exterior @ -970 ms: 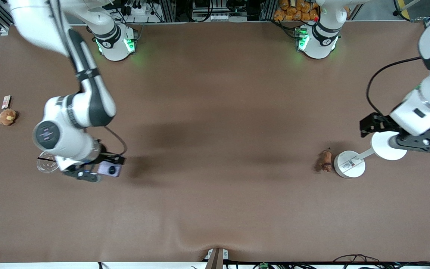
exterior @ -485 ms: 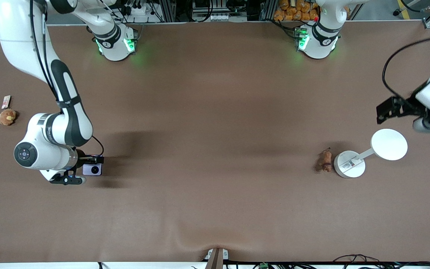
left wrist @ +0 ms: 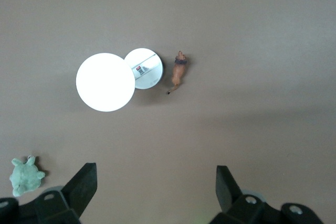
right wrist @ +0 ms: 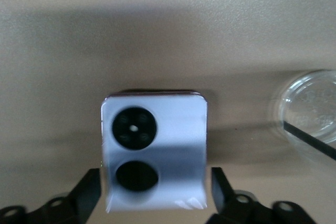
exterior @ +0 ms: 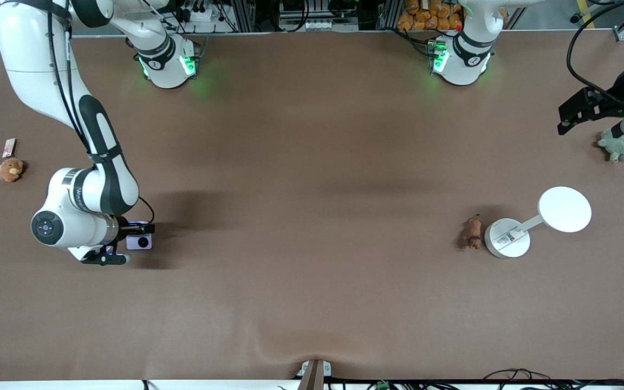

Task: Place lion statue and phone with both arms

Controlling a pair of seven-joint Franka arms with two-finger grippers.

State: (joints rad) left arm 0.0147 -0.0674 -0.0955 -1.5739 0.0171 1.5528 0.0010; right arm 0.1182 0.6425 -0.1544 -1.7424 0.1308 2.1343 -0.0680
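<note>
The phone (exterior: 138, 242), pale lavender with two black circles facing up, lies on the table near the right arm's end. My right gripper (exterior: 129, 244) is low over it. In the right wrist view the phone (right wrist: 154, 150) sits between the open fingers (right wrist: 86, 192), with a narrow gap on each side. The lion statue (exterior: 472, 233) lies beside the lamp's base on the side toward the right arm's end; it also shows in the left wrist view (left wrist: 178, 71). My left gripper (exterior: 607, 122) is open and empty, high over the table beside a green plush; its own view (left wrist: 155, 182) shows nothing between the fingers.
A white lamp with round base (exterior: 507, 238) and round head (exterior: 565, 209) stands beside the lion. A green plush (exterior: 618, 146) lies near the left arm's table edge. A brown plush (exterior: 10, 169) and a small card (exterior: 8, 147) lie at the right arm's edge. A clear glass (right wrist: 315, 111) stands beside the phone.
The right gripper and phone shifted toward the right arm's end of the table and settled low. The left gripper rose away from over the lamp head toward the bases, uncovering the green plush.
</note>
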